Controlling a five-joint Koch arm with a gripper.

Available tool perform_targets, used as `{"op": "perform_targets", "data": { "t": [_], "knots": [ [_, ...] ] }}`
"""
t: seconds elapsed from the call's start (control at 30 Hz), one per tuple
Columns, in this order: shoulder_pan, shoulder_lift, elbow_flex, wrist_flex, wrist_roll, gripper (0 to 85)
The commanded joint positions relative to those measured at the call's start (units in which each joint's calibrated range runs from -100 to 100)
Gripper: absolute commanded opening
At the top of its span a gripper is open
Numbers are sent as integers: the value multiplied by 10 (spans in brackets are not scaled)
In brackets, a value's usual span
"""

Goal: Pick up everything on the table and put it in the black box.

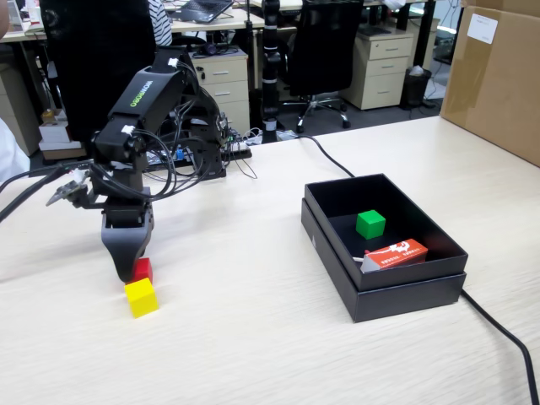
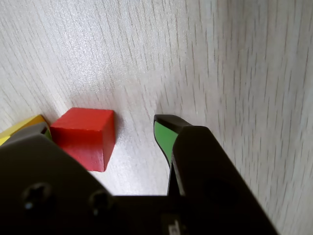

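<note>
Gripper (image 1: 135, 268) descends on the table (image 1: 253, 337), the red cube (image 1: 143, 269) at its tip, touching the yellow cube (image 1: 141, 297); the black box (image 1: 396, 287) holds the green cube (image 1: 370, 224) and an orange-red packet (image 1: 396, 253). From the wrist, the gripper (image 2: 105, 132) spreads open, red cube (image 2: 84, 137) between its jaws, nearer the left.

Green lettering runs along the black arm's upper link (image 1: 145, 91), too small to read for certain. The orange-red packet (image 1: 396, 252) in the black box (image 1: 337, 253) carries white print, illegible.
</note>
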Motion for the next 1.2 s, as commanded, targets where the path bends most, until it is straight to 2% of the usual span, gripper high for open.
{"op": "perform_targets", "data": {
  "t": [0.0, 0.13, 0.47, 0.67, 0.77, 0.87, 0.97, 1.17],
  "knots": [
    [-3, -9, 33, 11, 0, 414],
    [-3, -8, 26, 8, -2, 374],
    [-3, -5, -3, -14, -2, 347],
    [-3, -6, -5, -14, -1, 165],
    [-3, -5, -6, -14, -2, 157],
    [-3, -5, 2, -14, -1, 8],
    [-1, -14, 0, -14, -2, 9],
    [39, -185, -48, -15, 7, 9]
  ]
}}
